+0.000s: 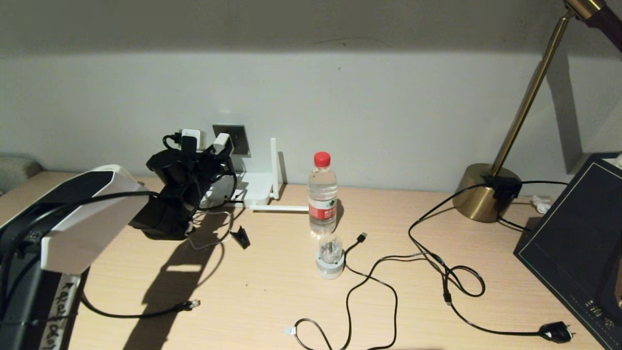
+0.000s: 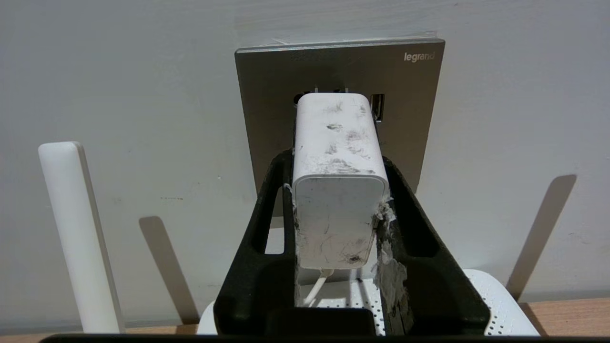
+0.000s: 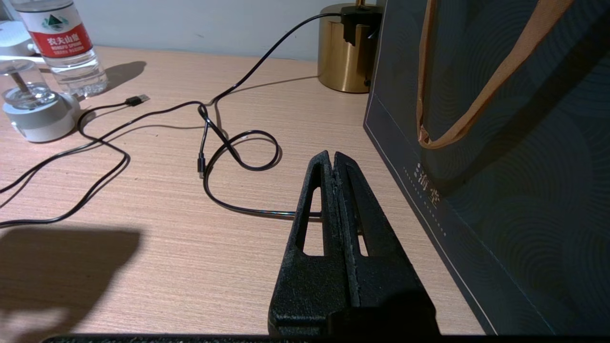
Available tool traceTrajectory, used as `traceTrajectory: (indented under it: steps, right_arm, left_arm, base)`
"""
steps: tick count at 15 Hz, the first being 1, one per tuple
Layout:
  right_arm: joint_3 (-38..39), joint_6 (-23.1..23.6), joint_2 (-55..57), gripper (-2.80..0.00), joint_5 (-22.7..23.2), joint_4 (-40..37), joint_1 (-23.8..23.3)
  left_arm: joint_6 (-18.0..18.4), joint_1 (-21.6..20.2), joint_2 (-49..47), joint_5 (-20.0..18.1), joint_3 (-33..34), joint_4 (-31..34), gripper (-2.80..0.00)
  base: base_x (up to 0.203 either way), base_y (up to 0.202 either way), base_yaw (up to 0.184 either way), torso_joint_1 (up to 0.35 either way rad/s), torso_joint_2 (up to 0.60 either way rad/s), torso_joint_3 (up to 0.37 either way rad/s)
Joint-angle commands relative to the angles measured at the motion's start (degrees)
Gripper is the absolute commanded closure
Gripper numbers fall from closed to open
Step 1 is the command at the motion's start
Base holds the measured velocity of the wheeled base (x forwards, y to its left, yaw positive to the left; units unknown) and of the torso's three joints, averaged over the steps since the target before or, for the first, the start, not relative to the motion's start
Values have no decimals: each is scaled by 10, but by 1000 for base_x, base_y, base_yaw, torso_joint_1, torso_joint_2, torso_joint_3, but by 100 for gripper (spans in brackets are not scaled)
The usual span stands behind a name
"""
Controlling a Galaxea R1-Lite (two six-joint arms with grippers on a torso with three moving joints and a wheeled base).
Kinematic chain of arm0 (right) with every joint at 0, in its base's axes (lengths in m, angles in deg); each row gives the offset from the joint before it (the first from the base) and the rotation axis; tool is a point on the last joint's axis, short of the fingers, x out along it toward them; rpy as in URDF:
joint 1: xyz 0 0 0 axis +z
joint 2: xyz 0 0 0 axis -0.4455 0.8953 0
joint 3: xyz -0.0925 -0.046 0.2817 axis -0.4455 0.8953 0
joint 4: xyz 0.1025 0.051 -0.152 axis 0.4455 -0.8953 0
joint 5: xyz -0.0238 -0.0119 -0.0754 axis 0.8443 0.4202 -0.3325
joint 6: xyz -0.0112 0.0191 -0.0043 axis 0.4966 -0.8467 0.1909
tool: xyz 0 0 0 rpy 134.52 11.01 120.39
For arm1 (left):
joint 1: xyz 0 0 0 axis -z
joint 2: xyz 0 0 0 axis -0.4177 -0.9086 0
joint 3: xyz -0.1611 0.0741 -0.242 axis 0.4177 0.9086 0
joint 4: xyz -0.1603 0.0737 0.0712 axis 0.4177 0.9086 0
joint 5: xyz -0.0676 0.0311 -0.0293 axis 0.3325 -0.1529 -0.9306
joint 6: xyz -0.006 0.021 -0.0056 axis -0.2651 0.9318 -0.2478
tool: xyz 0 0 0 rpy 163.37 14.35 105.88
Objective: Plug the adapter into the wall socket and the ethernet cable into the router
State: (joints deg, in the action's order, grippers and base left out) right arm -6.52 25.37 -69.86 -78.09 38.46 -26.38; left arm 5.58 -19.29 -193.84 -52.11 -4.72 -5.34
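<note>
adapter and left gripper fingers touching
Touching: the left wrist view shows the left gripper with both fingers pressed against the adapter sides.

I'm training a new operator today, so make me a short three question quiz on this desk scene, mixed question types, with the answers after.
1. True or false: the left pincer is shut on the adapter in front of the wall socket.
2. Where does the ethernet cable tip lie? A) in the router B) loose on the desk C) in the right pincer
3. Fill in: the right pincer is ____, holding nothing.

Key: 1 true; 2 B; 3 shut
</note>
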Motion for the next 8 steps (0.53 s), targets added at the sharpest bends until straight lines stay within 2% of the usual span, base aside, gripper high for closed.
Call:
traceTrajectory:
  steps: [1, 4, 8]
  right_arm:
    - [20, 0, 1, 0, 0, 0, 0]
    - [20, 0, 1, 0, 0, 0, 0]
    - [20, 0, 1, 0, 0, 0, 0]
  left_arm:
    - [0, 2, 1, 1, 0, -4, 0]
    - [0, 5, 5, 4, 3, -5, 0]
    - [-12, 27, 8, 35, 6, -5, 0]
  base:
    - [0, 0, 0, 0, 0, 0]
    - [0, 0, 0, 0, 0, 0]
    - [0, 0, 0, 0, 0, 0]
